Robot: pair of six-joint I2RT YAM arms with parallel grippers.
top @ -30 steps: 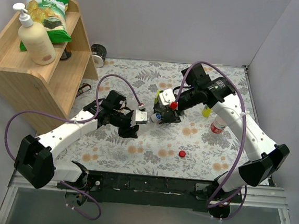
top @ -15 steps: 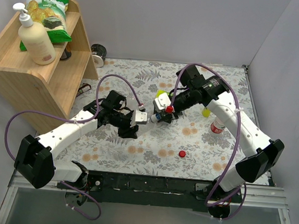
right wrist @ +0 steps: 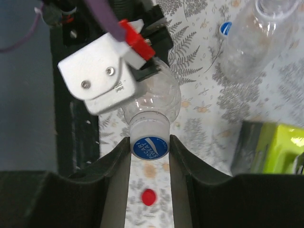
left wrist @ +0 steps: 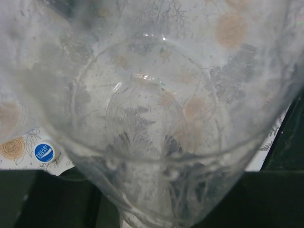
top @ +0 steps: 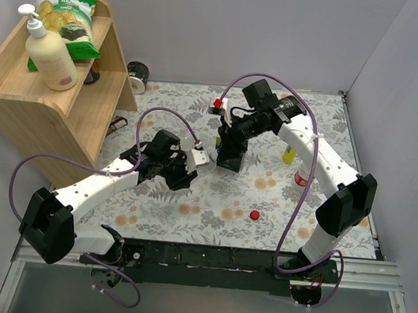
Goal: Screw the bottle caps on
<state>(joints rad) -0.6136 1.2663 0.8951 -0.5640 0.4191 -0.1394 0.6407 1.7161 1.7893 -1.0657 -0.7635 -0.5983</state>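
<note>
Blue cap [right wrist: 149, 147]: you are pinching it in the right gripper [right wrist: 149, 153], atop the clear bottle [right wrist: 156, 97]. The left gripper [top: 198, 159] is clamping the body. Be keeping the cap square while turning, so you are not cross-threading.

The right arm [top: 319, 155] is folding in toward the left. Its upper link is swinging away from the right wall, and its wrist is rolling over, carrying the red tab [top: 217, 102] from just above the right gripper [top: 227, 157] to a spot farther off and to the left. The left gripper [top: 196, 157] is tipping slightly, edging toward the far side with the bottle [right wrist: 156, 99].
</note>
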